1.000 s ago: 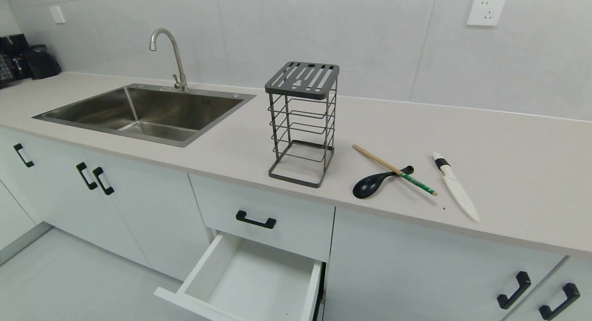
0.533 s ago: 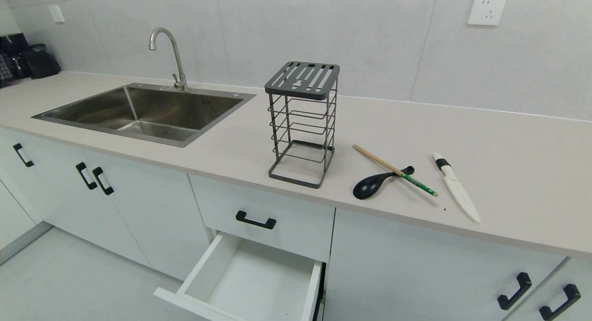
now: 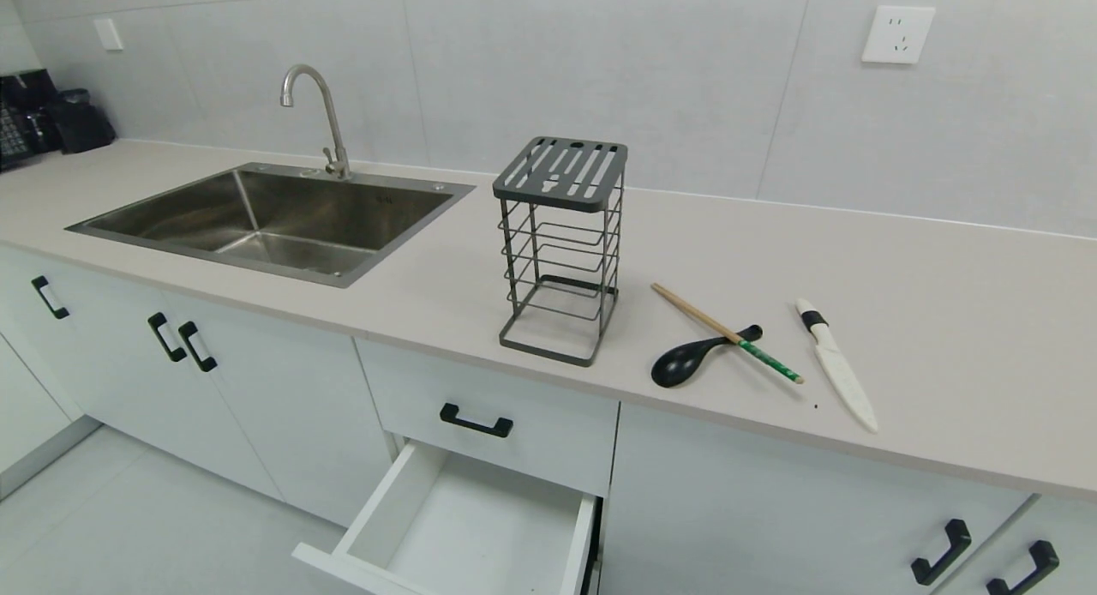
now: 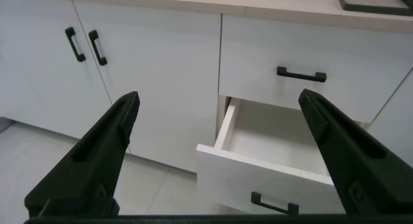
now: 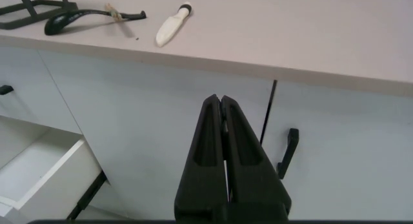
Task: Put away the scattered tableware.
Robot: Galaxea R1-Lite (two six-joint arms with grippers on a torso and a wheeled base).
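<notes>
A pale countertop (image 3: 900,269) is running across the middle of the head view, with white cabinet fronts (image 3: 283,406) below it and grey wall tiles behind. A steel sink (image 3: 343,209) is sitting in the counter at the upper left, and a curved faucet (image 3: 330,119) is rising behind it. Below the counter, at the bottom centre, a white drawer (image 3: 463,526) is standing pulled open.

A dark wire rack (image 3: 559,173) with a slotted top is standing upright at the centre of the frame. The scattered tableware is lying to the right of the rack, near the counter's front edge. A black spoon (image 3: 677,366) is lying nearest the rack. A wooden chopstick (image 3: 727,332) with a green end is resting slantwise across the spoon's handle. A white knife (image 3: 836,363) with a black band is lying further right, apart from both. A white wall socket (image 3: 898,33) is showing at the upper right.

In the left wrist view, the left gripper (image 4: 219,98) is hanging with its fingers spread wide, holding nothing and facing the open drawer (image 4: 277,143). In the right wrist view, the right gripper (image 5: 222,101) is hanging before a cabinet front with its fingers pressed together, gripping nothing. The knife (image 5: 171,27) and spoon (image 5: 71,20) are lying on the counter beyond it.
</notes>
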